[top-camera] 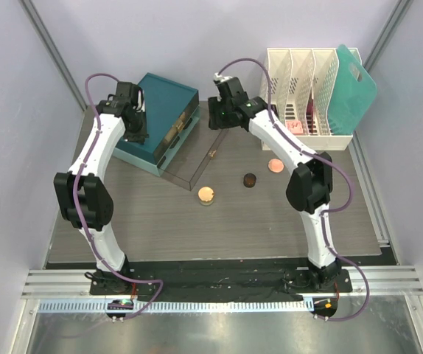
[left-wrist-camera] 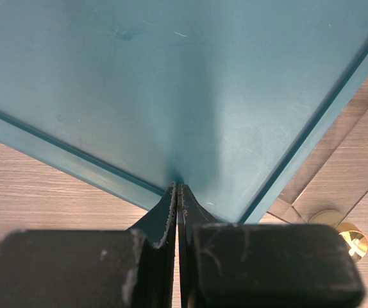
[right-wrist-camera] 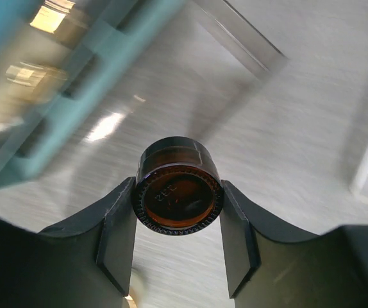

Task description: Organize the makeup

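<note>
Tabletop (right-wrist-camera: 299,135) blurs behind right fingers (right-wrist-camera: 115,239) gripping a dark-brown jar (right-wrist-camera: 179,200).

A: Main thing in frame?
B: A flat teal plastic box (left-wrist-camera: 171,83). It fills most of the view, with one corner pointing down toward the camera. A raised rim runs along both lower edges.
A: Gripper?
B: The black two-finger left gripper (left-wrist-camera: 176,192), bottom centre. Its jaws are pressed together with no gap and nothing between them. The tips sit right at the box corner, but I can't tell if they're touching it or just short.
A: Surface?
B: A grey-brown wood-grain table (left-wrist-camera: 36,192), showing at left and lower right.
A: Right side?
B: A clear plastic drawer stands pulled out from the box's right edge. There's a small shiny gold round jar lid at lower right, touching a pale round bit that's too blurred to name.
</note>
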You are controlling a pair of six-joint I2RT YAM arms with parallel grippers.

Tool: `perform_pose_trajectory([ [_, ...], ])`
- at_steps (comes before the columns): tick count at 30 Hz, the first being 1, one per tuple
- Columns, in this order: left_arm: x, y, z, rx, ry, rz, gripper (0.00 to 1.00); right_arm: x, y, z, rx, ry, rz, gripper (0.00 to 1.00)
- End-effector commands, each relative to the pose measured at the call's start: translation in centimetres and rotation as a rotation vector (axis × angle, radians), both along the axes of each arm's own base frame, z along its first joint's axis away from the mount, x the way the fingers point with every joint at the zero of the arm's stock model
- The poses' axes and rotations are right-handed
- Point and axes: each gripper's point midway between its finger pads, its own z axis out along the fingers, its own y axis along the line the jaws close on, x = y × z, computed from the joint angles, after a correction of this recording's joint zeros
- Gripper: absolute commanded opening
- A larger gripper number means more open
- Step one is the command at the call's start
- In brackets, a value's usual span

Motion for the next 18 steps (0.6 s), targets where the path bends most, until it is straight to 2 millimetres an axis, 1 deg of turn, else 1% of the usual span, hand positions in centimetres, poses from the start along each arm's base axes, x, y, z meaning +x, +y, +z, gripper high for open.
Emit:
perform_pose_trajectory([
  [1,-1.8,0.2,-1.8,0.015,0.114,-0.005,0.00,-0.6,5.6,-0.2,0.069,0.014,0.158,0.01],
  [2,-1.8,0.3,-1.9,0.018,0.116,-0.004,0.00,-1.1,6.0,-0.9,0.061,0.039,0.170,0.01],
  [3,-1.8,0.3,-1.9,0.019,0.117,-0.005,0.00,-1.7,7.2,-2.3,0.052,0.063,0.197,0.01],
  [6,-1.9,0.3,-1.9,0.020,0.118,-0.003,0.00,-3.2,9.6,-3.4,0.065,0.092,0.261,0.05],
  [7,-1.9,0.3,-2.0,0.021,0.118,-0.002,0.00,-3.6,10.1,-4.5,0.063,0.115,0.278,0.06],
  [8,-2.0,0.4,-2.1,0.023,0.122,-0.001,0.00,-3.9,10.5,-4.9,0.066,0.127,0.284,0.07],
  [10,-2.0,0.4,-2.0,0.024,0.121,-0.003,0.00,-4.6,11.2,-6.1,0.063,0.153,0.299,0.09],
  [13,-2.0,0.4,-2.1,0.025,0.122,-0.001,0.00,-5.1,11.4,-7.3,0.065,0.189,0.298,0.12],
  [15,-2.1,0.4,-2.0,0.024,0.121,-0.003,0.00,-5.4,11.5,-7.7,0.066,0.205,0.298,0.18],
  [16,-2.1,0.4,-2.1,0.023,0.122,-0.003,0.00,-5.4,11.5,-7.8,0.066,0.209,0.303,0.23],
  [17,-2.1,0.3,-2.0,0.025,0.121,-0.006,0.00,-5.4,11.4,-7.9,0.065,0.211,0.302,0.25],
  [18,-2.1,0.3,-2.1,0.021,0.122,-0.006,0.00,-5.5,11.5,-7.8,0.067,0.212,0.300,0.32],
])
